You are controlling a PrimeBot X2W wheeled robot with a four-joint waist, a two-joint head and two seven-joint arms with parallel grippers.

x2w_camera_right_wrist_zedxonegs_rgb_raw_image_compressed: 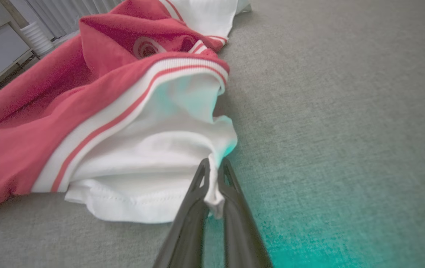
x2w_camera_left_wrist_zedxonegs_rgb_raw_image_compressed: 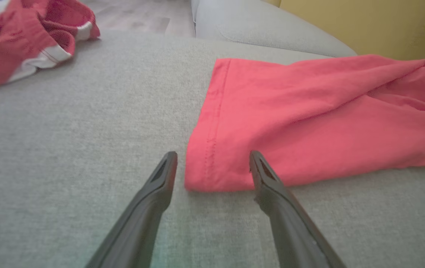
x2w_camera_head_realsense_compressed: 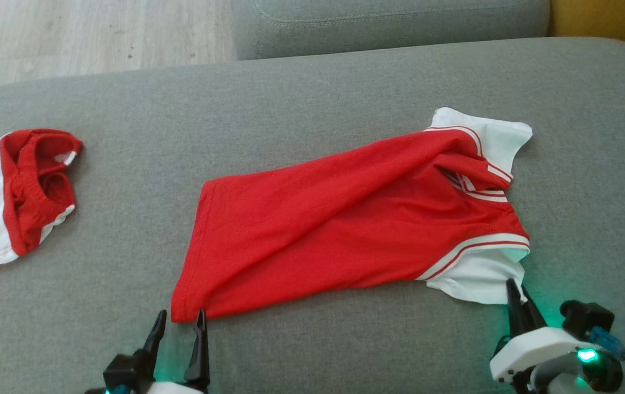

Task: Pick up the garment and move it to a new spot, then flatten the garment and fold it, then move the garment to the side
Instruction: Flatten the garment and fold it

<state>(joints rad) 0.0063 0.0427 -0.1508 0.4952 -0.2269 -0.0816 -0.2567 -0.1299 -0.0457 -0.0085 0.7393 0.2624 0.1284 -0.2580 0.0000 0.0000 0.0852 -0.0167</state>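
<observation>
Your right end effector (x2w_camera_right_wrist_zedxonegs_rgb_raw_image_compressed: 215,166) is pinching the shirt's (x2w_camera_head_realsense_compressed: 334,224) white sleeve (x2w_camera_right_wrist_zedxonegs_rgb_raw_image_compressed: 153,156). Your left end effector (x2w_camera_left_wrist_zedxonegs_rgb_raw_image_compressed: 213,158) is gaping astride its hem (x2w_camera_left_wrist_zedxonegs_rgb_raw_image_compressed: 206,149). The shirt is lying left-right, collar rightward.

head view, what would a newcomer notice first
A red shirt lies spread mid-cushion on the grey sofa. The right gripper pinches its white sleeve at lower right, the open left gripper straddles its hem corner, and another red-and-white garment lies far left.
</observation>
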